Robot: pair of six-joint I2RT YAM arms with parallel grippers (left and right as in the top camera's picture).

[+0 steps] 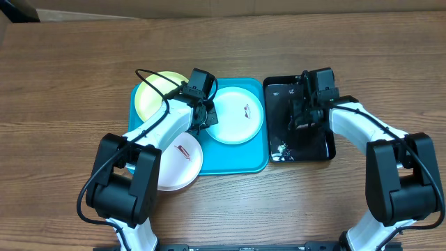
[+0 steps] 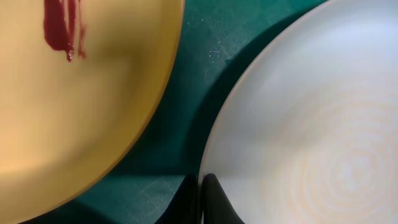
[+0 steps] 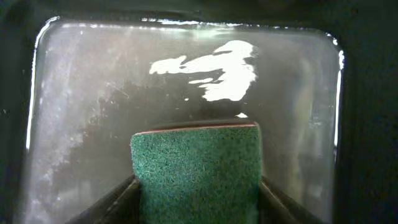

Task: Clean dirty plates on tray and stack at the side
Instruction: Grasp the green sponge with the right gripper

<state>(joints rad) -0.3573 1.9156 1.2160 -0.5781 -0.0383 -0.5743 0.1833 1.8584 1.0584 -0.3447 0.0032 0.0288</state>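
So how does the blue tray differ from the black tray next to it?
The blue tray is larger than the black tray. The blue tray is turquoise; the black tray is glossy, with glare and white specks. The blue tray carries plates; the black tray has none, only the green sponge held over it by the right gripper. Both are rectangular with rounded corners and raised rims.
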